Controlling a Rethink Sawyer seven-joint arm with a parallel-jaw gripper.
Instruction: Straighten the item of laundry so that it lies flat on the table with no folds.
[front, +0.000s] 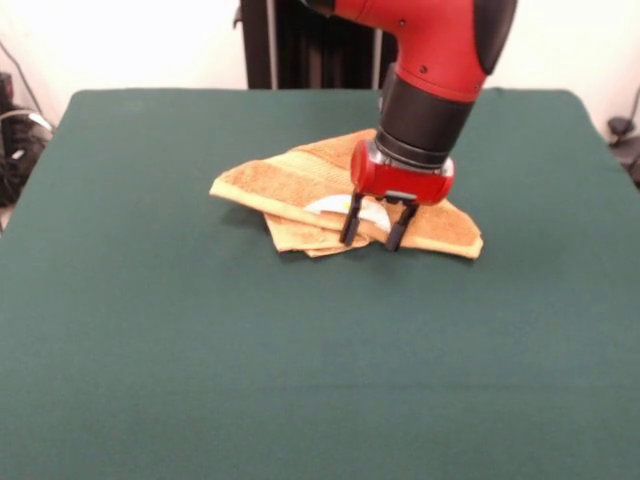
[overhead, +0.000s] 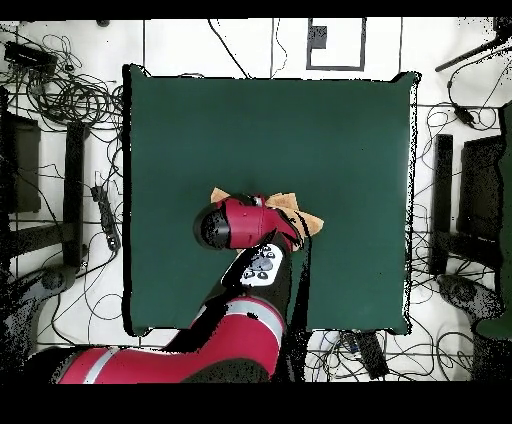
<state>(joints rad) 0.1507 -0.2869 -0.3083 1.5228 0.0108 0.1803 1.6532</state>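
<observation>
The towel (front: 300, 185) is seen a little beyond the middle of the tabletop (front: 150, 330), and it is not flat yet: it is folded over itself into a rough, wide wedge, with at least two layers visible at its near edge, where lower corners stick out under the top layer. A paler woven band is seen running across the upper layer, and a white label (front: 330, 207) lies exposed just beside the tool. The tool (front: 378, 232) is placed over the near right part of the towel, with its two black fingers (front: 351, 222) held apart and pointed down; the tips appear to be at or very near the cloth, but it cannot be told if they are touching it, and nothing is clamped between them. In the overhead view most of the towel is hidden under the arm, and only two orange corners (overhead: 300, 215) are shown on both sides of the wrist. The task is judged to be at an early stage: no layer has been opened, so a grasp of the upper layer and the spreading of all folds are left to be done. Much free green surface is available around the towel for this.
</observation>
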